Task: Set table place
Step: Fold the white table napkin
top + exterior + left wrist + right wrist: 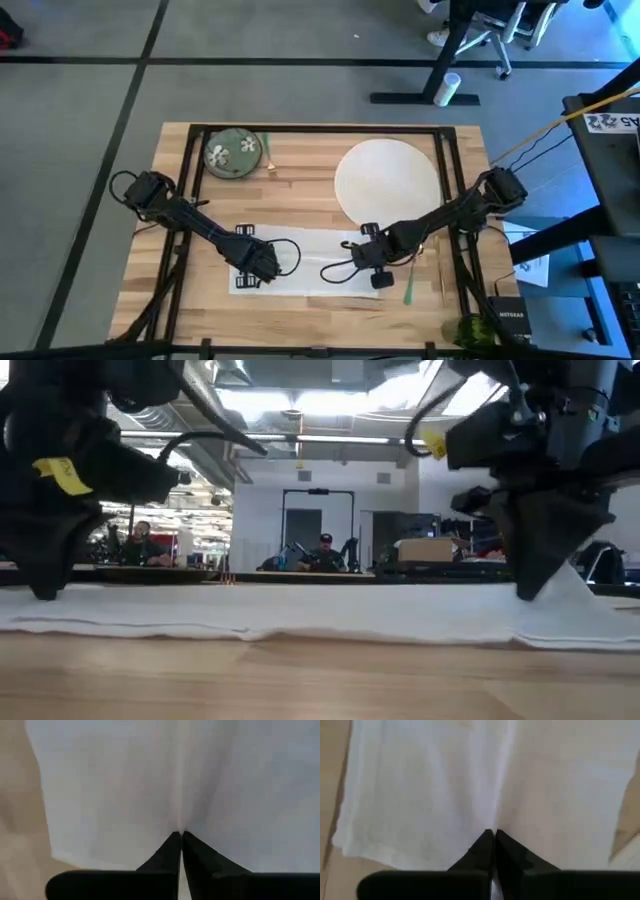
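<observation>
High view: green dish (233, 153), white placemat (386, 180), both bare.

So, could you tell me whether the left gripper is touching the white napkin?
Touching. The left wrist view shows the left gripper with fingertips shut together, pinching a ridge of the white napkin; the cloth puckers into them.

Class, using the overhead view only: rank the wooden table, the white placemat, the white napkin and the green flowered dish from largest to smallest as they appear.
1. table
2. white napkin, partly hidden by arms
3. white placemat
4. green flowered dish
</observation>
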### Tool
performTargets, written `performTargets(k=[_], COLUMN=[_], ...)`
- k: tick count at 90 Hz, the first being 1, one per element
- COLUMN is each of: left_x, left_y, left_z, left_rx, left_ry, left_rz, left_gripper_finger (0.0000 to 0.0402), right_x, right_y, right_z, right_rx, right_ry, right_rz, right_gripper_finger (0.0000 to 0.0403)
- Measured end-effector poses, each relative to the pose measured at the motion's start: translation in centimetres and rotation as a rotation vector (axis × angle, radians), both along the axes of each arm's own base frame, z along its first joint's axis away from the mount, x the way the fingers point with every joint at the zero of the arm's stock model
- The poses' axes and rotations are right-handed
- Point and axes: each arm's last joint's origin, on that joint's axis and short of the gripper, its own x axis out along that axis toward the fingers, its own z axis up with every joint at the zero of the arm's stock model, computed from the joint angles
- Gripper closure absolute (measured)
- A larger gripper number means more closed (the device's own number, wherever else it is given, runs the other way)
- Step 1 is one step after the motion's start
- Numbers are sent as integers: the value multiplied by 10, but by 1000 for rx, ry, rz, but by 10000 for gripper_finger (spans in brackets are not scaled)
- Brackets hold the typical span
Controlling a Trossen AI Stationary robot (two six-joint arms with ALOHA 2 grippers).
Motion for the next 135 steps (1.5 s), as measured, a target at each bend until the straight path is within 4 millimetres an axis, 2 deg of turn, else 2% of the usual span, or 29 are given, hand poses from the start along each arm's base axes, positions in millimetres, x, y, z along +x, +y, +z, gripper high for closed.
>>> performTargets(k=[29,58,74,106,120,135], left_x=[-3,-24,-31,-30,-22,-21], left_y=[5,19,22,17,13,19], left_z=[32,63,73,73,64,50], left_rx=[74,187,232,225,172,114], left_ry=[-72,-112,-154,-212,-276,-235], left_rz=[-1,72,79,59,-15,-77], left_gripper_finger=[401,401,401,401,401,381], right_x=[8,6,2,-9,-9,-9], right_y=[0,-4,-8,-14,-14,-14], right_z=[30,43,52,71,71,71], right_rx=[-130,-258,-322,-380,-376,-371], right_ry=[18,55,41,-3,-3,-1], right_rz=[25,11,0,-17,-16,-15], right_gripper_finger=[403,403,403,403,403,403])
